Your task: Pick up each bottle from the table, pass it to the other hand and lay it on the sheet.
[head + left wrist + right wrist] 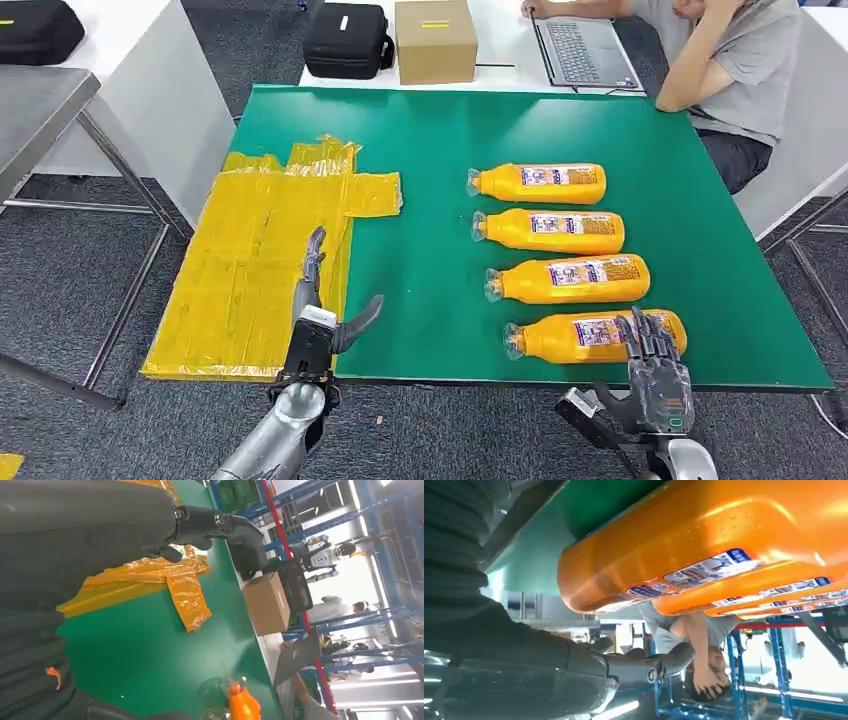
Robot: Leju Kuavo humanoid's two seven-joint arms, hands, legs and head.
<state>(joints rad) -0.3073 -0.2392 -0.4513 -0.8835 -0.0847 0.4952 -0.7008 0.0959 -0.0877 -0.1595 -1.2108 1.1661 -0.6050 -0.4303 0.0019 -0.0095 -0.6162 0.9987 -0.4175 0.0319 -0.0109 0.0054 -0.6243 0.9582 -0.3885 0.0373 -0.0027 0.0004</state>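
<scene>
Head view high, looking down on green table (450,150), wrist views low and close (both turned), sharing it.

Four orange bottles (560,240) showing white-blue labels, clear caps; green table (450,270); yellow crinkled sheet (260,270); brown cardboard box (435,40); black bags (347,40); person wearing grey shirt (745,60).

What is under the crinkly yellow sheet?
The green table shows to the right of the yellow sheet, which lies on its left part and hangs over that edge. The left robot hand hovers above it. Anything beneath the sheet is hidden.
</scene>
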